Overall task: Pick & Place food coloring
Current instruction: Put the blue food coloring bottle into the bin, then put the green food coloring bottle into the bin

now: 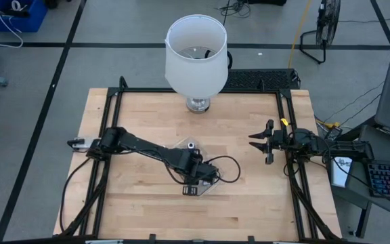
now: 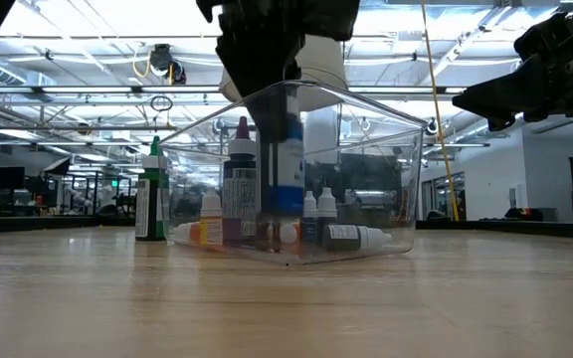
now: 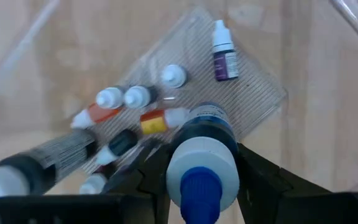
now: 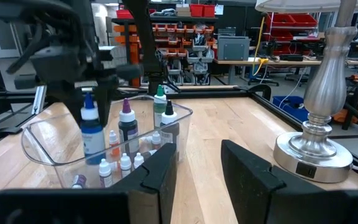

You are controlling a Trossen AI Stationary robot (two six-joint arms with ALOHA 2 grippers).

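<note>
Closest to my left wrist camera is the blue-capped bottle [image 3: 201, 163], white-shouldered with a dark blue body, pinched between the left gripper's [image 3: 197, 180] dark fingers [image 3: 263, 177], which press against its sides. I see it held upright over the clear tray [image 3: 263, 93], cap toward the wrist and base down toward the ribbed floor. Below it lie the other food coloring bottles: a yellow one [image 3: 157, 121] on its side almost under the held bottle, an orange one [image 3: 95, 112] also lying flat, two white caps [image 3: 138, 96] standing beside it, and a purple-labelled bottle [image 3: 224, 53] lying farther off near the tray's far corner.

From table height I see the same blue bottle [image 2: 288, 184] hanging inside the tray [image 2: 386, 169], its base just above the small bottles [image 2: 351, 237] on the floor, next to a tall purple-capped bottle [image 2: 239, 184]. A green-capped bottle [image 2: 150, 194] stands on the wood outside the tray wall.

From above, the left gripper [image 1: 198, 175] sits over the tray at the table's [image 1: 141, 115] front middle. My right gripper [image 1: 268, 144] waits well apart at the right edge, fingers slightly parted and holding nothing. Beyond both, the white lampshade [image 1: 195, 54] stands at the back.
</note>
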